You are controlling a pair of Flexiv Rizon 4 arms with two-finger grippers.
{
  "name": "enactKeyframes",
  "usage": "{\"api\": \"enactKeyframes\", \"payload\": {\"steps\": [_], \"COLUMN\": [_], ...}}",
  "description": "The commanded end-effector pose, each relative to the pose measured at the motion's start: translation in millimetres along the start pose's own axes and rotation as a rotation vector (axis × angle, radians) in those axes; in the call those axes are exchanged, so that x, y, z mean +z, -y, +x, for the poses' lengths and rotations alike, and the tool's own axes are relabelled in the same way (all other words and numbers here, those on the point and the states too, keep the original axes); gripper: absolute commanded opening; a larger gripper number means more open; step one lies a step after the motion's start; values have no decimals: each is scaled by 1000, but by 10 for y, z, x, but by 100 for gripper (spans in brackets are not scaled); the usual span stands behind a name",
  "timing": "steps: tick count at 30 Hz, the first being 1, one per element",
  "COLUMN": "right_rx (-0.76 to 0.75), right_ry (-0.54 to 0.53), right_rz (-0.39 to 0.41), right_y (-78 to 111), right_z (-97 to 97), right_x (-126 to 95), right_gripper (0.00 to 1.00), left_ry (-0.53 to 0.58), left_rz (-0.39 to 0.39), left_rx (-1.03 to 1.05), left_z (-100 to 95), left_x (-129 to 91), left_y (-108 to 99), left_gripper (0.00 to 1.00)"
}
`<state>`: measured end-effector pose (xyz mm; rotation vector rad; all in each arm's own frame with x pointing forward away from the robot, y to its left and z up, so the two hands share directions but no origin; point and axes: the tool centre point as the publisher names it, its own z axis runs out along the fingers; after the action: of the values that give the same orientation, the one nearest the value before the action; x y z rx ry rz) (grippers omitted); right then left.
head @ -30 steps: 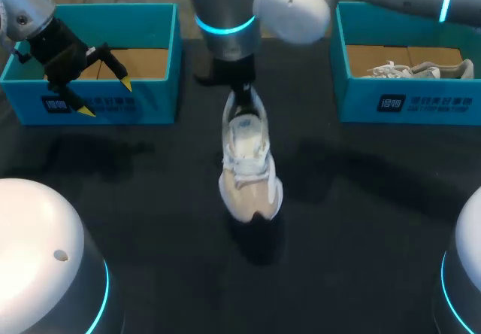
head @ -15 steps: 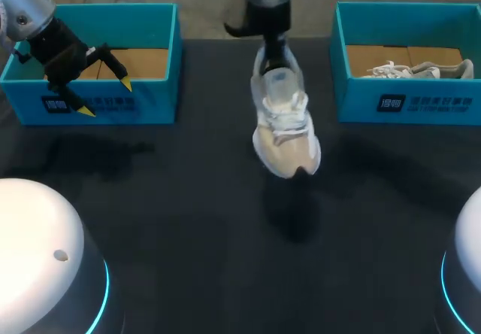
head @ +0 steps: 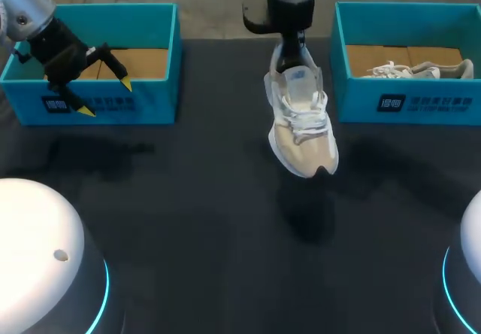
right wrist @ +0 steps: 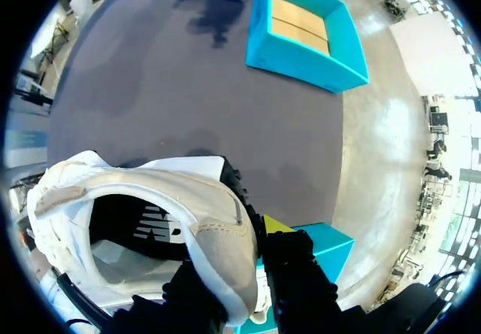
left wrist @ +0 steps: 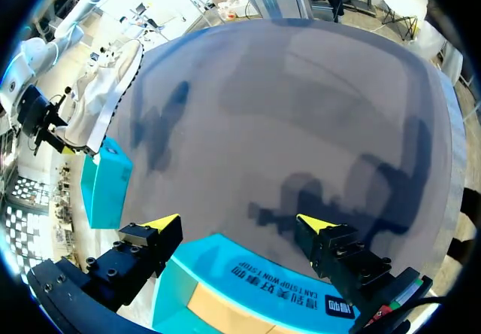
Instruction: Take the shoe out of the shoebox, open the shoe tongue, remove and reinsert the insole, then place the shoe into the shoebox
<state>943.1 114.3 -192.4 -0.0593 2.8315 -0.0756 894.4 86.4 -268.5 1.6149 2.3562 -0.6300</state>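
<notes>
Got the white-and-beige lace-up sneaker (head: 302, 123) pinched by its heel collar in the right gripper (head: 289, 57), dangling toe-down above the dark table (head: 188, 221), far middle, between the left teal cardboard shoebox (head: 154, 113) and its right twin (head: 443, 107). Got the left gripper (head: 106, 98) spread wide, holding nothing, over that left box's near wall.

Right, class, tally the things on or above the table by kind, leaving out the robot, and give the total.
Shoes: 2, the held shoe and the boxed shoe.
Boxes: 2, the left box and the right box.
Total: 4.
</notes>
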Motion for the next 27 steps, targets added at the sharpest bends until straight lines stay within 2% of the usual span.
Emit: {"api": "enactKeyframes", "payload": {"steps": [1, 2, 3, 4, 5, 7, 8, 10, 11, 12, 17, 19, 22, 27], "right_rx": [30, 27, 25, 20, 22, 20, 21, 17, 23, 24, -1, -1, -13, -14], "right_ry": [-17, -20, -21, -20, -16, -4, -4, 0, -3, -4, -6, -7, 2, 6], "right_rz": [-9, 56, 60, 28, 57, 38, 83, 60, 96, 100, 63, 64, 32, 40], "right_y": [124, 184, 190, 316, 382, 556, 637, 795, 854, 877, 1143, 1166, 1326, 1586], "right_z": [-91, -135, -146, -259, -320, -457, -515, -599, -623, -636, -724, -734, -770, -919], "right_x": [126, 152, 157, 157, 141, 86, 77, 4, -20, -29, -227, -239, -318, -362], "right_gripper": [0, 0, 0, 0, 0, 0, 0, 0, 0, 0, 0, 0, 0, 0], "left_ry": [-2, -2, -2, -2, -2, -2, -2, -2, -2, -2, -2, -2, -2, -2], "left_rz": [-2, -2, -2, -2, -2, -2, -2, -2, -2, -2, -2, -2, -2, -2], "left_rx": [0, 0, 0, 0, 0, 0, 0, 0, 0, 0, 0, 0, 0, 0], "left_z": [1, 1, 1, 1, 1, 1, 1, 1, 1, 1, 1, 1, 1, 1], "left_x": [-4, -4, -4, -4, -4, -4, -4, -4, -4, -4, -4, -4, -4, -4], "left_y": [7, 7, 7, 7, 7, 7, 7, 7, 7, 7, 7, 7, 7, 7], "left_gripper": [100, 100, 100, 100, 100, 100, 100, 100, 100, 100, 100, 100, 100, 100]}}
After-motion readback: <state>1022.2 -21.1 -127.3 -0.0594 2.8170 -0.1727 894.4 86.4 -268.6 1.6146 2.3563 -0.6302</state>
